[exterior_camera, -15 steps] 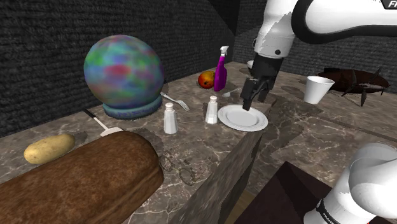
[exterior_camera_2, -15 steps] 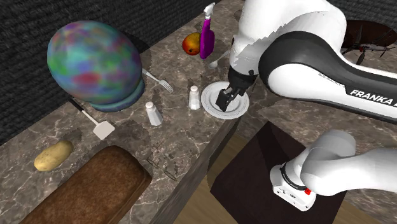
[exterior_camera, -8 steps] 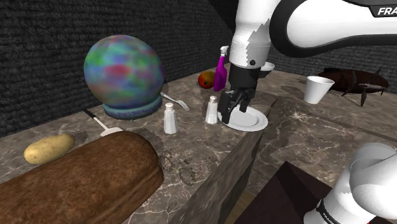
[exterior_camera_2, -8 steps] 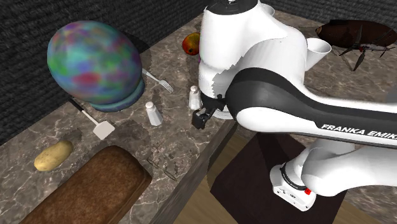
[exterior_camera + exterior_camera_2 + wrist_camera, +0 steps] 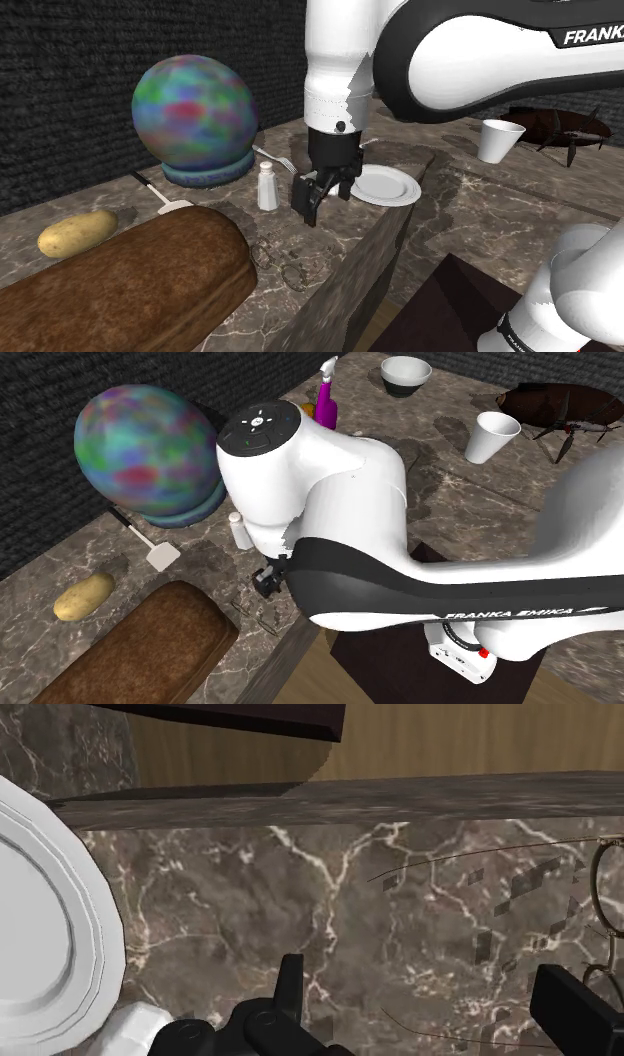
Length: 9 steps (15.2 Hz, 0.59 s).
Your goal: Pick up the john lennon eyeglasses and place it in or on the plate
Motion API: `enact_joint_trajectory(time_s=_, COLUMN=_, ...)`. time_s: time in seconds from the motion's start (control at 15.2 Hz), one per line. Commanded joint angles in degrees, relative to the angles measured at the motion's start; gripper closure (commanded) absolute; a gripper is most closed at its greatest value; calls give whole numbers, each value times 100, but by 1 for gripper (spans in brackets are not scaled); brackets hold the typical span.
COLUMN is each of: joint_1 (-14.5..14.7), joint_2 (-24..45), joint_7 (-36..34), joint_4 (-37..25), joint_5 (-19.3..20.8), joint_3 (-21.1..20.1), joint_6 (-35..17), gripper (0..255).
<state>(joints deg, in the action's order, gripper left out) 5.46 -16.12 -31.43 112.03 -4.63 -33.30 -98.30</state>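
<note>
Jaws stand wide apart with nothing between them, hanging low over the dark, white-veined marble tabletop (image 5: pixel 325 245), so I judge the task barely begun. On that tabletop the round white plate (image 5: pixel 385 187) sits bare near the front edge, and the thin wire-framed round eyeglasses (image 5: pixel 258 610) lie flat on the marble, apart from it and just past one finger in the wrist view. Closing in, gripping, lifting and carrying them to the plate are all left for me.
</note>
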Motion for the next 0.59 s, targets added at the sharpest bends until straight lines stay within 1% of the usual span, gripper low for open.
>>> enact_joint_trajectory(time_s=0.0, joint_1=58, joint_2=329, joint_7=-323, joint_4=-241, joint_5=149, joint_3=-287, joint_6=-14, gripper=0)
enact_joint_trajectory(time_s=0.2, joint_1=158, joint_2=993, joint_7=-828, joint_4=-733, joint_5=535, joint_3=-699, joint_6=11, gripper=0)
enact_joint_trajectory(time_s=0.4, joint_1=366, joint_2=1761, joint_7=-1375, joint_4=-1300, joint_5=1052, joint_3=-1054, joint_6=113, gripper=0)
enact_joint_trajectory(time_s=0.46, joint_1=430, joint_2=1903, joint_7=-1471, joint_4=-1407, joint_5=1153, joint_3=-1093, joint_6=140, gripper=0)
enact_joint_trajectory(time_s=0.53, joint_1=433, joint_2=1892, joint_7=-1467, joint_4=-1321, joint_5=1147, joint_3=-1078, joint_6=60, gripper=0)
